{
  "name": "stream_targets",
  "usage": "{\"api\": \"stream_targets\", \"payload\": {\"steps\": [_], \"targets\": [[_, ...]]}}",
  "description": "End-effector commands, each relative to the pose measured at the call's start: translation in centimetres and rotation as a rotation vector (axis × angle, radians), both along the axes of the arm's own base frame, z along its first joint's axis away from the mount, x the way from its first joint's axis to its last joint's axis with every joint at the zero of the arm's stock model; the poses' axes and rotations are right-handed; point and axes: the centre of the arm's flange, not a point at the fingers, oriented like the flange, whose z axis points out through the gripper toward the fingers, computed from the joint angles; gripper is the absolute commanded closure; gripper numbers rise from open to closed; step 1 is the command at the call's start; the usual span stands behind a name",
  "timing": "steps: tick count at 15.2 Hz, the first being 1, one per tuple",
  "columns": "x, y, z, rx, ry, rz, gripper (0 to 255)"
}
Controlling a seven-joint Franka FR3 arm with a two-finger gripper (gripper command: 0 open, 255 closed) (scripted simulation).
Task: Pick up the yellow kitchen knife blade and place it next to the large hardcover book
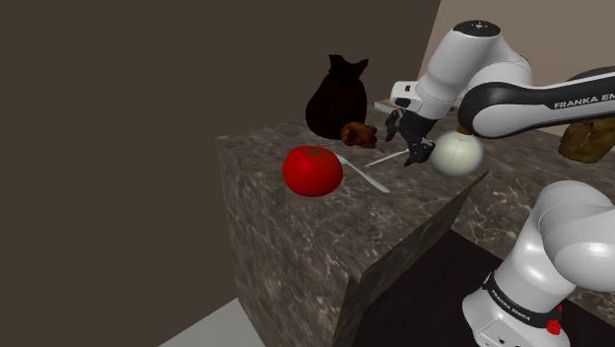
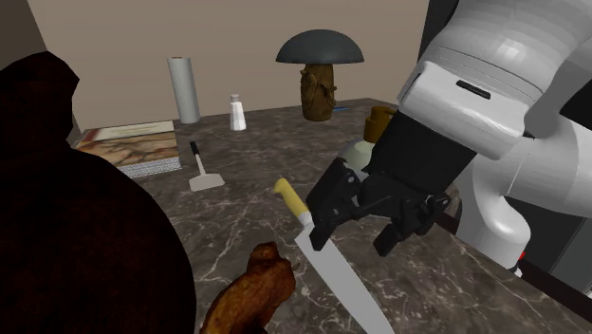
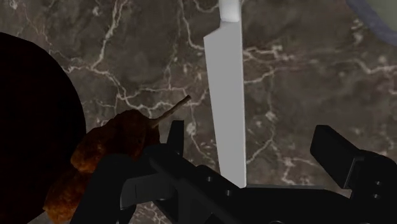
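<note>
**A:** Take me across the second exterior view, left to right.

**B:** On its left the large book (image 2: pixel 128 144) lies flat on the marbled surface (image 2: pixel 247 157), with a spatula (image 2: pixel 202 174) near it. Next is the knife (image 2: pixel 325 261), flat on the surface. Its yellow handle (image 2: pixel 289 197) points toward the book and its pale blade runs toward the camera. The tool (image 2: pixel 356 228) hangs over the blade.

**A:** Does it have hold of anything?

**B:** No. In the wrist view the tool (image 3: pixel 250 130) stands wide apart, one finger on each side of the blade (image 3: pixel 228 95), neither touching it.

**A:** How will the knife handle?

**B:** I'd judge it light, stiff, thin and smooth, so it will slip easily. It lies flush, which leaves little to pinch. A grip across the blade's width needs the fingers right down at the surface. The thicker handle looks the surer hold.

**A:** What does each view add?

**B:** The second exterior view gives the handle's colour and shows the book well apart from the knife. The wrist view gives the gaps beside the blade and a brown lumpy thing (image 3: pixel 108 153) close by one finger.
</note>
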Motion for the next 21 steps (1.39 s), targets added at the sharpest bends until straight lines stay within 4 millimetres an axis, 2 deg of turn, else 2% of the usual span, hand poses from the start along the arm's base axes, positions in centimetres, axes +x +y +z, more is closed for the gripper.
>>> {"api": "stream_targets", "payload": {"steps": [1,7,8,17,21], "targets": [[0.1,0.0,-0.2,0.000,0.000,0.001,0],[0.1,0.0,-0.2,0.000,0.000,0.001,0],[0.1,0.0,-0.2,0.000,0.000,0.001,255],[0.1,0.0,-0.2,0.000,0.000,0.001,255],[0.1,0.0,1.9,0.000,0.000,0.001,255]]}}
